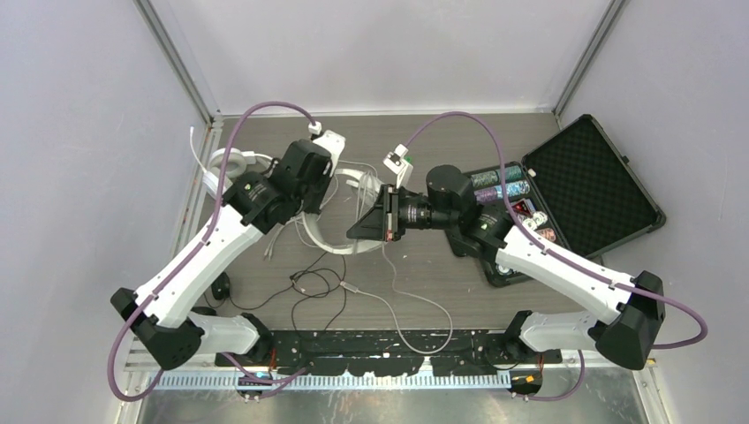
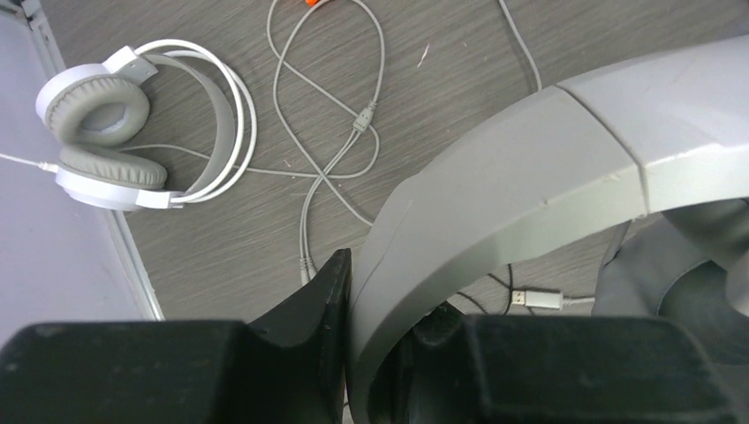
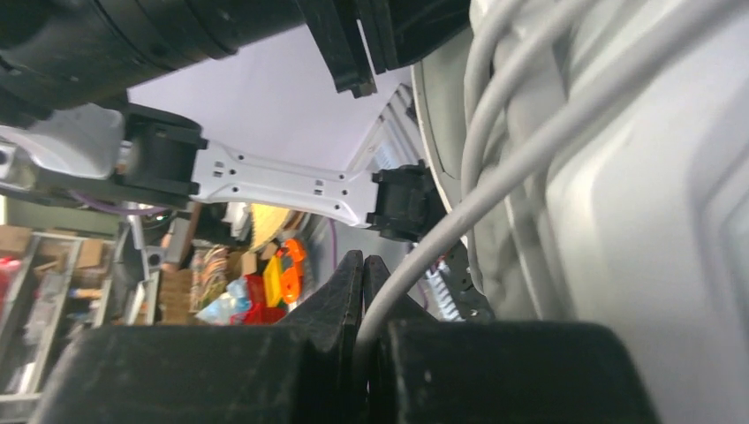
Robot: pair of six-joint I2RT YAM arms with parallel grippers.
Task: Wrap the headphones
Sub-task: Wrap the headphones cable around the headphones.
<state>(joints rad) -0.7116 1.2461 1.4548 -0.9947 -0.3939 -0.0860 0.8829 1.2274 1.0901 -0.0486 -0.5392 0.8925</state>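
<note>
The left tool (image 2: 375,309) pinches the headband of the white headphones (image 2: 530,168) above the middle of the worktop (image 2: 442,97), and the right tool (image 3: 364,283) is pressed together on their cord (image 3: 424,247), which ought to stay taut and be laid in close, even turns.

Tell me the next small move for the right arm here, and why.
Probably carry the cord one more turn around the headband, keeping it taut. The right gripper is shut on the cord, several strands of which already lie over the white headset. The left gripper clamps the headband, and more cord trails loose across the table.
</note>
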